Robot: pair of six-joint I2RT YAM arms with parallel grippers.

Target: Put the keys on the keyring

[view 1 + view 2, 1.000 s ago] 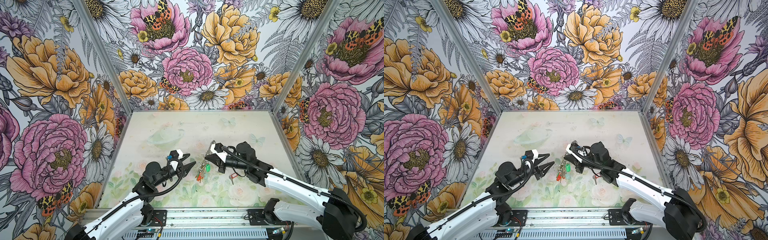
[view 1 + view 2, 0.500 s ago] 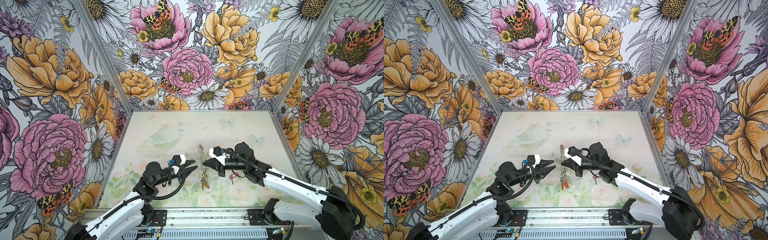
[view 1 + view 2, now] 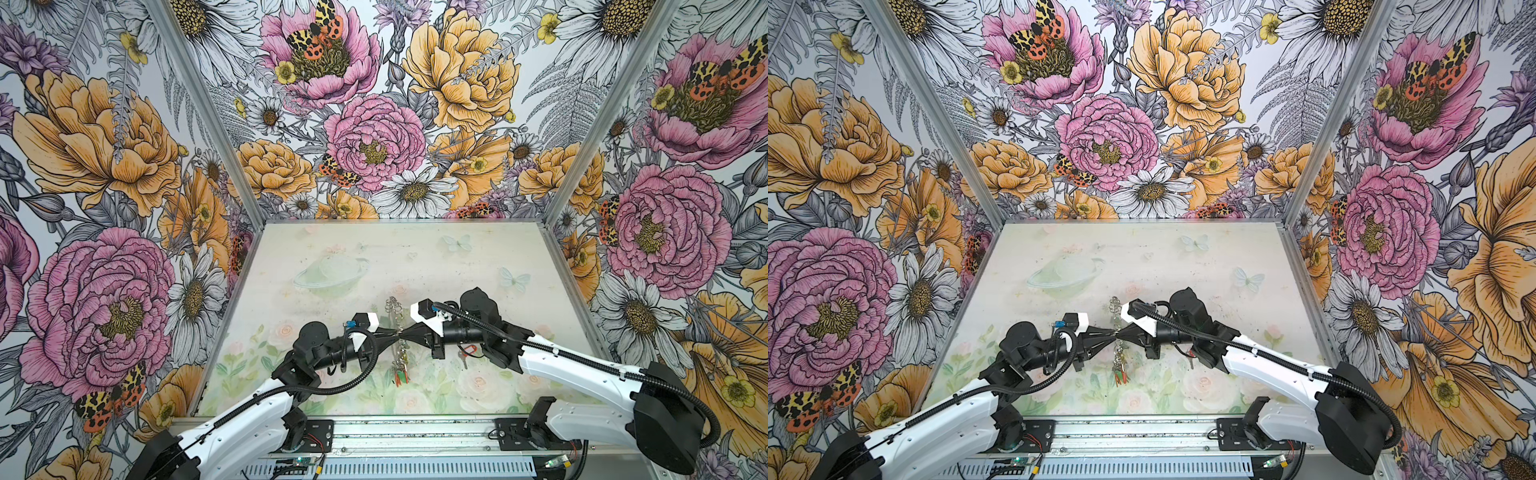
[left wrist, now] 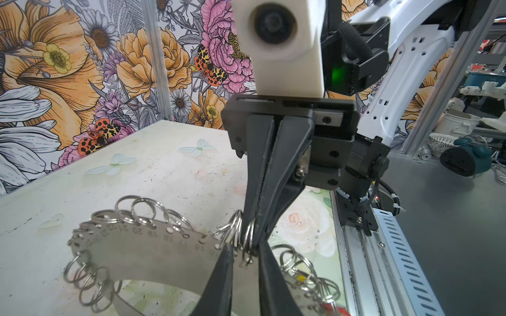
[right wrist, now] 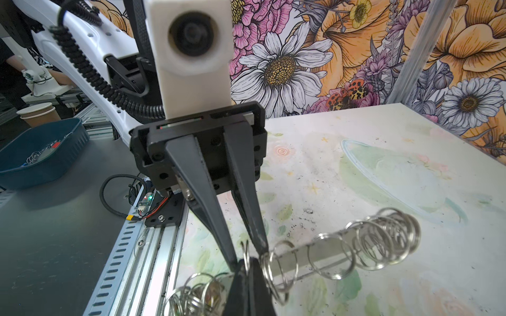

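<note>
The keyring [image 3: 394, 309] [image 3: 1114, 307] stands on edge above the table's middle, a flat grey band [image 4: 142, 254] [image 5: 323, 251] fringed with wire rings. My right gripper [image 3: 405, 334] [image 3: 1121, 332] [image 5: 247, 270] is shut on one wire ring at its edge. From the opposite side my left gripper [image 3: 396, 332] [image 3: 1112, 332] [image 4: 246, 260] straddles that same spot, narrowly open, a ring in the gap. Keys with red and green tags [image 3: 401, 378] [image 3: 1120, 376] hang from the low end. One key with a red tag [image 3: 467, 353] [image 3: 1190, 355] lies under the right arm.
Flowered walls close the table on three sides. An aluminium rail [image 3: 415, 436] with both arm bases runs along the front edge. Outside the cell, a blue bin [image 5: 41, 153] holds loose rings beside a paper cup [image 5: 38, 113].
The right gripper swung the keyring upright and a little toward the left arm. The left gripper reached in to it and its jaws narrowed around a ring.
</note>
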